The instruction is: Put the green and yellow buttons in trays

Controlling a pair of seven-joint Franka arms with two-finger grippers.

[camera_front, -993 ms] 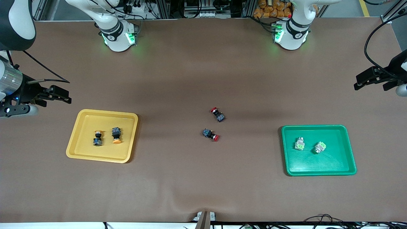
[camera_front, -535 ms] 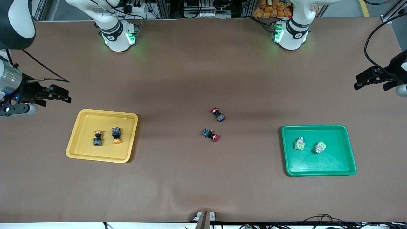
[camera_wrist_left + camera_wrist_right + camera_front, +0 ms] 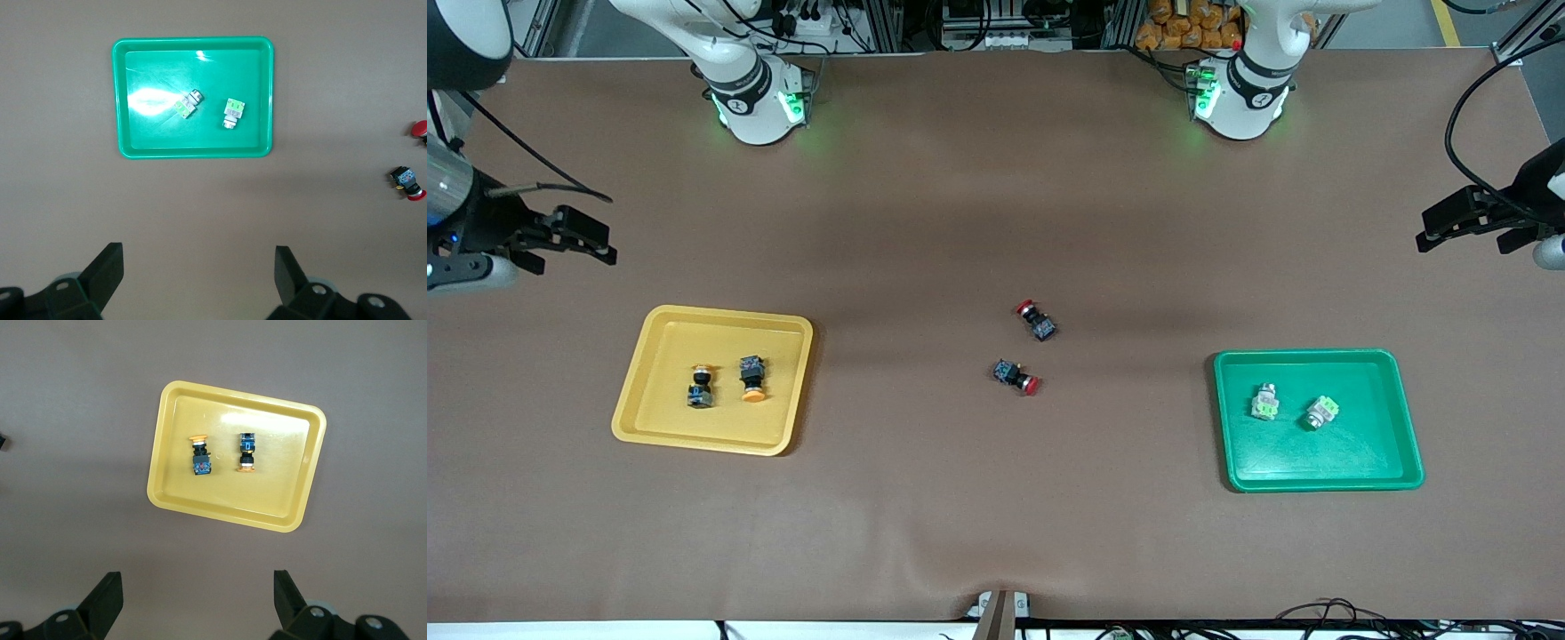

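Resting in the yellow tray (image 3: 654, 427) are both yellow buttons (image 3: 702, 387); both green buttons (image 3: 1264, 403) lie in the green tray (image 3: 1316, 476). Left gripper (image 3: 1467, 218) and right gripper (image 3: 574, 244) hover outside the trays, jaws released and empty. Risk: mistakenly grasping the red buttons (image 3: 1036, 321) mid-table.

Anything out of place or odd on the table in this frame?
Nothing stands out. Two yellow buttons lie in the yellow tray, two green buttons in the green tray. Two red-capped switches lie on the bare mat mid-table. Left hand and right hand are open and empty.
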